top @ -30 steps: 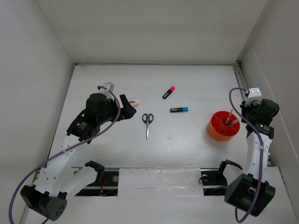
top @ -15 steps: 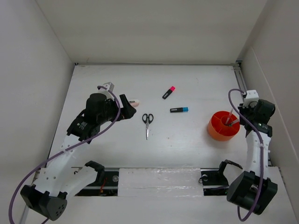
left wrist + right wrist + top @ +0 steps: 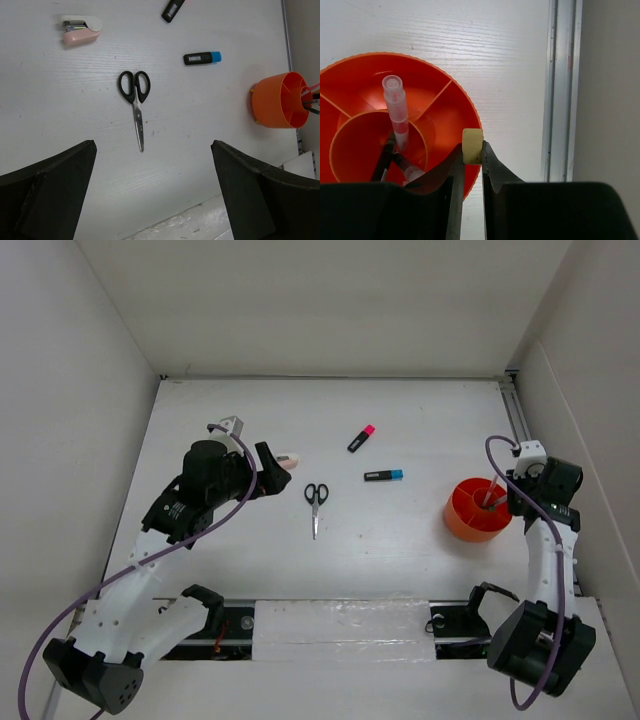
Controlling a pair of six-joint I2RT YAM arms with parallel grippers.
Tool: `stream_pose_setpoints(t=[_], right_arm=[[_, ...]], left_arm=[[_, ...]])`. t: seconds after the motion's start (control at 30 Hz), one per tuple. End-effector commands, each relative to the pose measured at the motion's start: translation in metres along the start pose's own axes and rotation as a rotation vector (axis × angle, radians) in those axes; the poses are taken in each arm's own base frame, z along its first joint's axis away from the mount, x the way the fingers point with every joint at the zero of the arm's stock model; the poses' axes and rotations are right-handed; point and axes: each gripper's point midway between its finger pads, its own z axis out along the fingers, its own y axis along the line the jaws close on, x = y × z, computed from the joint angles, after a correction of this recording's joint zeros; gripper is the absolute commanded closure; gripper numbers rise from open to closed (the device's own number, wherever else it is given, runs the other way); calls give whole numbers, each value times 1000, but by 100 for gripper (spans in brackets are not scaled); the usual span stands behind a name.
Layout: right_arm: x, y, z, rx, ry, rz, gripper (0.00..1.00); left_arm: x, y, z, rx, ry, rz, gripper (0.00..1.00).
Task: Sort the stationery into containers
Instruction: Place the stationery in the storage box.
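My right gripper [image 3: 471,156], pinching the small yellow eraser [image 3: 472,139], has slid slightly left and back toward my base, seen from above. It now sits closer against the orange tub [image 3: 462,523]. My wrist cable [image 3: 492,455] has followed.

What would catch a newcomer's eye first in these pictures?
The bright orange tub at the right stands out first, with pens standing in its middle. The right gripper pinches a small yellow eraser just beside the tub's rim. Black scissors lie flat in the middle of the table.
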Motion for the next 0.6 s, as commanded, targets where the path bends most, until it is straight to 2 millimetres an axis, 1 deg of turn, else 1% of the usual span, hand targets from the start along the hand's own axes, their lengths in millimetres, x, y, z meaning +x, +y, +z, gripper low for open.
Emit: stream_pose_setpoints(t=[0.0, 0.13, 0.2, 0.23, 0.27, 0.33, 0.37, 0.57], right_arm=[[-25, 1, -8, -22, -69, -15, 100], [-23, 2, -8, -26, -61, -13, 100], [-30, 1, -7, -37, -66, -13, 100], [-28, 2, -7, -41, -58, -11, 100], [-31, 0, -6, -41, -59, -12, 100], [-33, 2, -8, -48, -59, -17, 97], [-30, 2, -8, -42, -47, -15, 95], [-30, 2, -8, -42, -47, -15, 94]], left_arm=[[-9, -5, -4, 25, -38, 20, 1], [-9, -5, -4, 25, -38, 20, 1], [-8, -7, -4, 32, -33, 20, 1], [-8, -7, -4, 32, -33, 20, 1], [-8, -7, -4, 32, -33, 20, 1], [-8, -7, -4, 32, -33, 20, 1], [-8, -7, -4, 32, -33, 20, 1], [-7, -6, -2, 28, -26, 19, 1]])
